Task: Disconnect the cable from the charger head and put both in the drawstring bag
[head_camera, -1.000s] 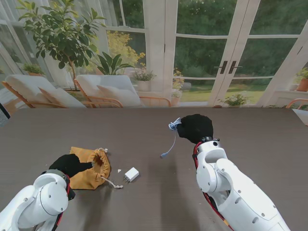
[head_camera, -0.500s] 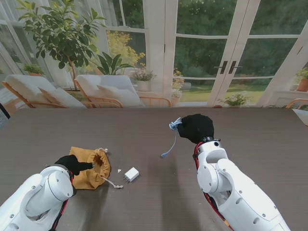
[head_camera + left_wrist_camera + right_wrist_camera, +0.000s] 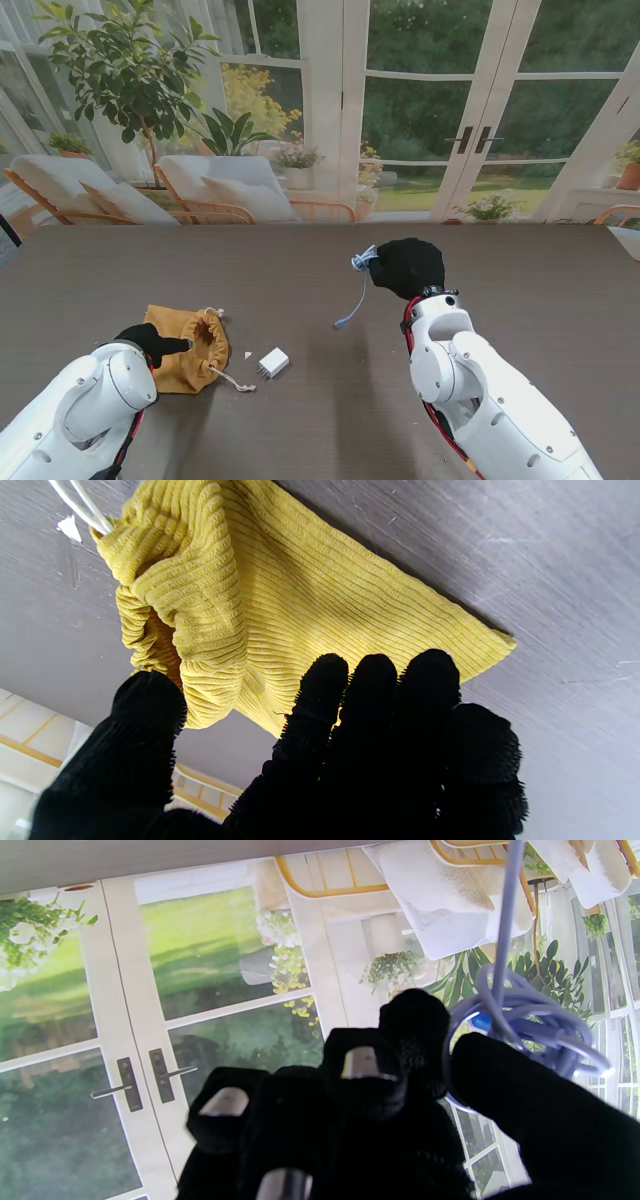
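The yellow corduroy drawstring bag (image 3: 188,350) lies on the table at my near left, mouth toward the centre. My left hand (image 3: 150,341) rests at the bag's mouth (image 3: 165,645); its thumb (image 3: 135,720) is at the rim and the other fingers (image 3: 380,695) lie on the cloth. Whether it grips the rim I cannot tell. The white charger head (image 3: 272,362) lies on the table just right of the bag, unplugged. My right hand (image 3: 406,266) is raised over the table's middle, shut on the coiled pale blue cable (image 3: 525,1025), whose loose end (image 3: 347,312) dangles toward the table.
The bag's white drawstring (image 3: 232,380) trails between bag and charger. A small white scrap (image 3: 248,355) lies beside them. The dark table (image 3: 520,290) extends right and far toward the glass doors.
My left arm has sunk a little while its hand stays at the bag's mouth. The right hand and cable have barely moved.
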Robot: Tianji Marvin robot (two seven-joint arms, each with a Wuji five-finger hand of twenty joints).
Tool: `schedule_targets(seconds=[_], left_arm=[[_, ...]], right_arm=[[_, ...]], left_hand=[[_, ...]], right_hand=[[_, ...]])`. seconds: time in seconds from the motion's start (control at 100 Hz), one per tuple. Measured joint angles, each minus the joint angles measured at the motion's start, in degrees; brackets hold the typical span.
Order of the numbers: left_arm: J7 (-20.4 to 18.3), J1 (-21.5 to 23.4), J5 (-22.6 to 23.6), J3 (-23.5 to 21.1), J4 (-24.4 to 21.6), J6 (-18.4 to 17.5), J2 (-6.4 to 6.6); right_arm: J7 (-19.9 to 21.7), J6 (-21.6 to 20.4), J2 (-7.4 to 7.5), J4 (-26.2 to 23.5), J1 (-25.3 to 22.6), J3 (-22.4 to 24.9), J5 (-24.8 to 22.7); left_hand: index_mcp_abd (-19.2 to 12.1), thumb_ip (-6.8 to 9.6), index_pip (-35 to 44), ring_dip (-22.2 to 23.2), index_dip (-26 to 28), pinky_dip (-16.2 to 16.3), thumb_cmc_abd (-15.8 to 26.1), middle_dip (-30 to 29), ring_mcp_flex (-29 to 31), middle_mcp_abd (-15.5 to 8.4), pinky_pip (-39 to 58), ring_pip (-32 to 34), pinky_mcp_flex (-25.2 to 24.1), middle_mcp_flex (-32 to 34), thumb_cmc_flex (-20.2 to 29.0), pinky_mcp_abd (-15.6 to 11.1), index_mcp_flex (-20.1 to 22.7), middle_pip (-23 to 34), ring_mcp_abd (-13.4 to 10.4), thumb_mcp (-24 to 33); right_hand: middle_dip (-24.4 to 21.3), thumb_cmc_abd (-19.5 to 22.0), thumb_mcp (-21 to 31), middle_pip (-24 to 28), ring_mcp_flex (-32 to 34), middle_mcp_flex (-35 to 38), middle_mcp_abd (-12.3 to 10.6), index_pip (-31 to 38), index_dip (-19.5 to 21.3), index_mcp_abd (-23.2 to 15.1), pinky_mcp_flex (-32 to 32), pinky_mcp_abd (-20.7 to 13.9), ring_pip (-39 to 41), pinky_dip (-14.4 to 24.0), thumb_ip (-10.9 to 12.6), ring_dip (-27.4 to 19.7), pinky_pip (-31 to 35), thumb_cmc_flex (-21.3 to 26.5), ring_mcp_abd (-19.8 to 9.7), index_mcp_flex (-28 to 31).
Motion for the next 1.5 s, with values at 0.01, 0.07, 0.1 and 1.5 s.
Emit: schedule_targets(seconds=[0.01,0.07,0.1,1.5], left_arm=[[0.0,-0.1,-0.1,0.0,0.2,-0.2,-0.01],[0.4,-0.7,-1.0,0.0,1.3,-1.3,-0.08],[0.7,-0.9,-1.3,0.0,1.8,-1.7,-0.14],[1.7,-14.6,-8.6,11.4,18.5,-6.3,-0.64]], right_arm=[[0.0,0.0,0.0,0.0,0.0,0.0,0.0],[0.0,0.0,0.0,0.0,0.0,0.0,0.0],[0.0,0.0,0.0,-0.1,0.0,0.0,0.0],[0.6,0.0,0.01,-0.5,-0.8,0.1,0.4]], left_hand=[[-0.1,0.0,0.7,0.0,0.3,0.0,0.0,0.2,0.3,-0.1,0.7,0.5,0.4,0.1,0.0,0.0,0.3,0.3,-0.1,0.2],[-0.7,0.0,3.3,0.0,1.7,0.0,0.0,1.2,0.7,-0.8,1.3,1.3,1.1,1.3,0.0,0.0,0.5,1.6,-0.3,1.5],[-0.9,0.0,4.5,0.0,2.3,-0.1,0.0,1.8,1.9,-1.1,2.0,1.8,1.8,2.1,0.0,0.0,1.0,2.1,-0.6,1.8],[-6.4,-0.09,19.0,0.2,8.8,-2.9,0.1,12.2,10.8,-6.4,10.2,12.6,10.2,12.1,4.2,-0.4,8.2,12.4,-4.4,15.7]], right_hand=[[0.0,0.0,0.0,0.0,0.0,0.0,0.0,0.0,0.0,0.0,0.0,0.0,0.0,0.0,0.0,0.0,0.0,0.0,0.0,0.0],[0.0,0.0,0.0,0.0,0.0,0.0,0.0,0.0,0.0,0.0,0.0,0.0,0.0,0.0,0.0,0.0,0.0,0.0,0.0,0.0],[0.0,0.0,0.0,0.0,0.0,0.0,0.0,0.0,0.0,0.0,0.0,0.0,0.0,0.0,0.0,0.0,0.0,0.0,0.0,0.0],[0.0,0.0,0.0,0.0,0.0,0.0,0.0,0.0,0.0,0.0,0.0,0.0,0.0,0.0,0.0,0.0,0.0,0.0,0.0,0.0]])
